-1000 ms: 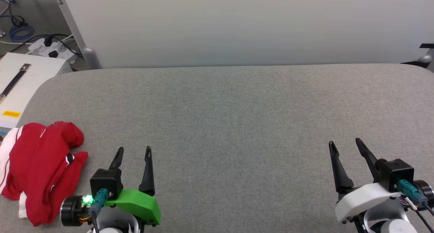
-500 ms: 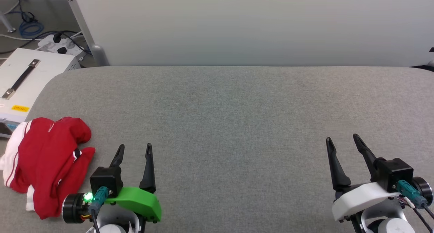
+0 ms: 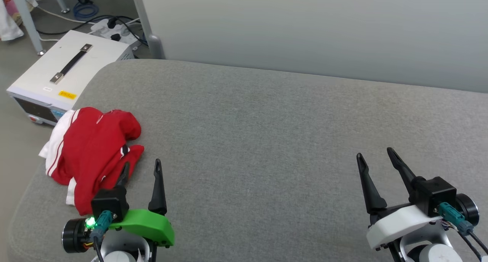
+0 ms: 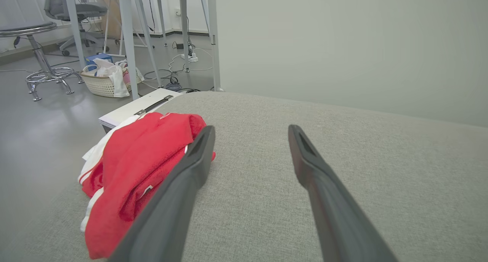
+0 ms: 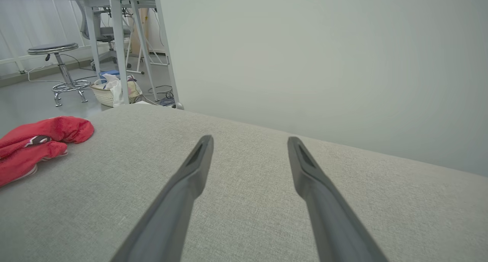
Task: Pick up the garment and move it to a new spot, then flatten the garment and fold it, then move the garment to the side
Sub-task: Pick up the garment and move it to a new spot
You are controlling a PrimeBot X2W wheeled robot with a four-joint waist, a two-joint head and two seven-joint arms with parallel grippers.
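Head view first: the garment (image 3: pixel 91 151) is a crumpled red heap right at the left edge of the grey bench (image 3: pixel 267 132), its white sleeve out at that edge next to a white box (image 3: pixel 68 75) on the floor. Its long axis runs roughly along that edge, rounded red end toward the far side. My left end effector (image 3: pixel 141 163) is spread wide and holding nothing, its left finger overlapping the heap's near right part; can't tell if it touches. My right end effector (image 3: pixel 374 153) is wide apart too, empty, well away near the right side.

Left wrist view: garment (image 4: pixel 141 166) sits just left of my left end effector (image 4: pixel 251 129), bare bench between the fingers.

Right wrist view: garment (image 5: pixel 34 140) lies far left, and my right end effector (image 5: pixel 249 140) is over bare fabric.
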